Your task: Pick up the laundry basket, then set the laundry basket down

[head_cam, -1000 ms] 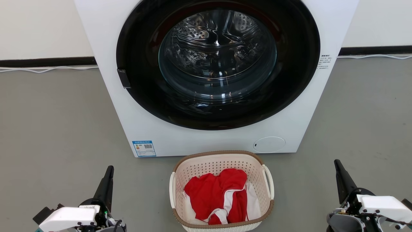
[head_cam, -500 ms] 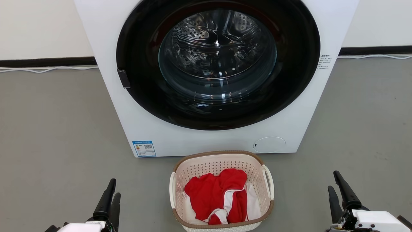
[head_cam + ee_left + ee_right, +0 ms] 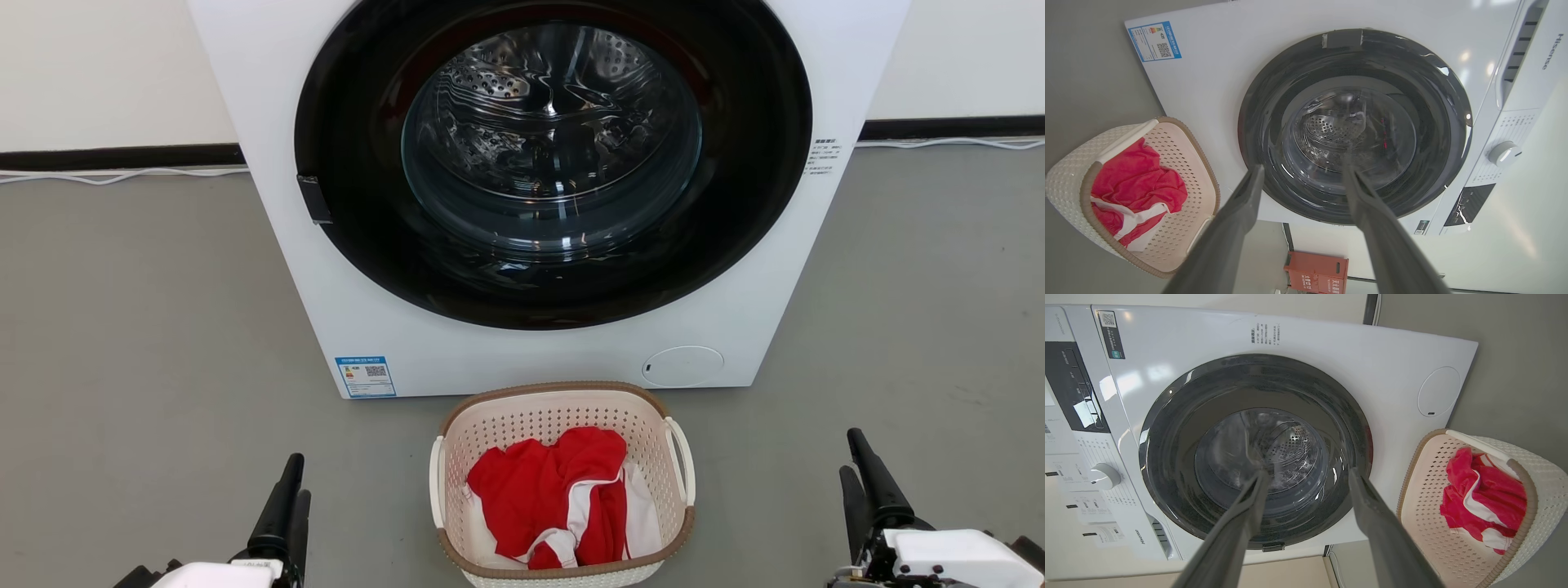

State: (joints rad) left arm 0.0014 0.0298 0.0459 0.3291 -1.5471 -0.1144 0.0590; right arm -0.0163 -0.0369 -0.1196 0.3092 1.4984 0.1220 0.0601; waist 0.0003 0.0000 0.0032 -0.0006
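Left gripper [image 3: 298,478]: its two long dark fingers stand parted, with a wide gap between them in the left wrist view, and hold nothing. Right gripper [image 3: 850,452]: fingers likewise spread, holding nothing.

The small cream-white perforated plastic laundry basket [image 3: 539,420], with a brown woven-look rim band and white loop handles, stands upright on the grey floor [image 3: 147,327]. It sits between the two grippers and well apart from each. A crumpled red and white garment [image 3: 539,482] lies inside it.

Beyond both sets of fingertips stands a white front-loading washing machine [image 3: 522,359] with a round dark door. The basket sits just before its base.
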